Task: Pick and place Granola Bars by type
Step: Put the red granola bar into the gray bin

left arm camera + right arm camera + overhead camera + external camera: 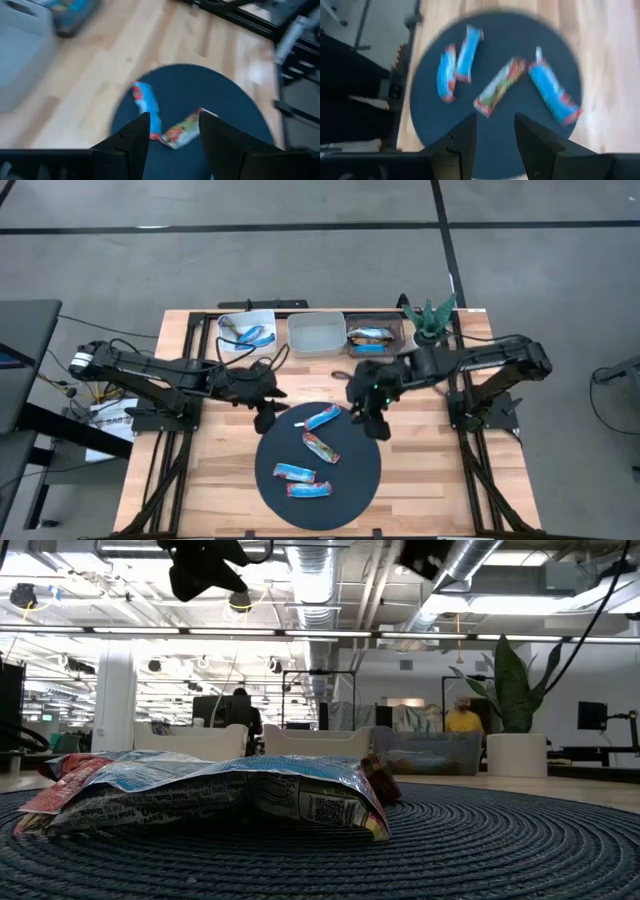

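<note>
Both the left hand [264,420] and right hand [377,425] hover released above the mat [350,480], apparently choosing among four Granola Bars [321,447]; next, descend and grasp one.

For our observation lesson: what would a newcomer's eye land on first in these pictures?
Probably the round dark mat at the table's front, with four bright wrapped bars scattered on it. Next, the left gripper and right gripper, both open, hovering over the mat's far edge. Behind them sit three bins, two holding bars.
</note>
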`<state>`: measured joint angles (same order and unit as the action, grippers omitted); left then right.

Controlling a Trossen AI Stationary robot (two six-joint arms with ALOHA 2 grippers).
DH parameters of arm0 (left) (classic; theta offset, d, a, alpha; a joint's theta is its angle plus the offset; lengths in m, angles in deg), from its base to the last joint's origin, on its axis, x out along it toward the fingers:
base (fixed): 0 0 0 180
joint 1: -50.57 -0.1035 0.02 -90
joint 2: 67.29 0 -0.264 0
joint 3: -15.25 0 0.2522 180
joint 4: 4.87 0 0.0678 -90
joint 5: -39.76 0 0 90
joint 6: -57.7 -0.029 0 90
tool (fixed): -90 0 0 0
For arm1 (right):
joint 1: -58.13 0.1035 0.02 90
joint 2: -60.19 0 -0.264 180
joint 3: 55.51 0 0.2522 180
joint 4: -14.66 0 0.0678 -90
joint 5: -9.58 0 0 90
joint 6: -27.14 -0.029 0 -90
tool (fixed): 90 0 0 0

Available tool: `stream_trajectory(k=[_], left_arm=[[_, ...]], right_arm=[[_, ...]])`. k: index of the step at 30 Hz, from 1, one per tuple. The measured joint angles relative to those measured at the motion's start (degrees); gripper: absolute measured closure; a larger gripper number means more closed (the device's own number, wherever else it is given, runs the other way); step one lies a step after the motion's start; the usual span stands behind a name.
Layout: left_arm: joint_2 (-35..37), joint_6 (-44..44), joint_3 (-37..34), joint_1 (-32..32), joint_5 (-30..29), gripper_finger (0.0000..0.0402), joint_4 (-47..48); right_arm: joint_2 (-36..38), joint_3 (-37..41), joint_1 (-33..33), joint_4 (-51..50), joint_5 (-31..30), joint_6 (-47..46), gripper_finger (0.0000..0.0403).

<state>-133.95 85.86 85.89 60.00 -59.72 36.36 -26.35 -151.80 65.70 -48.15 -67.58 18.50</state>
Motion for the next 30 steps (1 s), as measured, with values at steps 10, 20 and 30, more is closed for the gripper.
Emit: stream_trajectory(k=[10,20,30], left_arm=[[-10.55,-4.62,-0.38,0.84,14.2,0.0239,-3.09],[-17.09,-8.92,0.78,2.32,27.16,0.0239,-2.07],[-24.18,-10.9,0.8,11.84,25.46,0.0239,-2.3]], right_arm=[[-0.04,8.39,2.67,2.36,-0.84,-5.46,0.028],[-0.04,8.7,6.33,0.39,-4.69,-3.02,0.028],[-0.02,8.7,7.0,0.0,-5.51,-1.88,0.028]])
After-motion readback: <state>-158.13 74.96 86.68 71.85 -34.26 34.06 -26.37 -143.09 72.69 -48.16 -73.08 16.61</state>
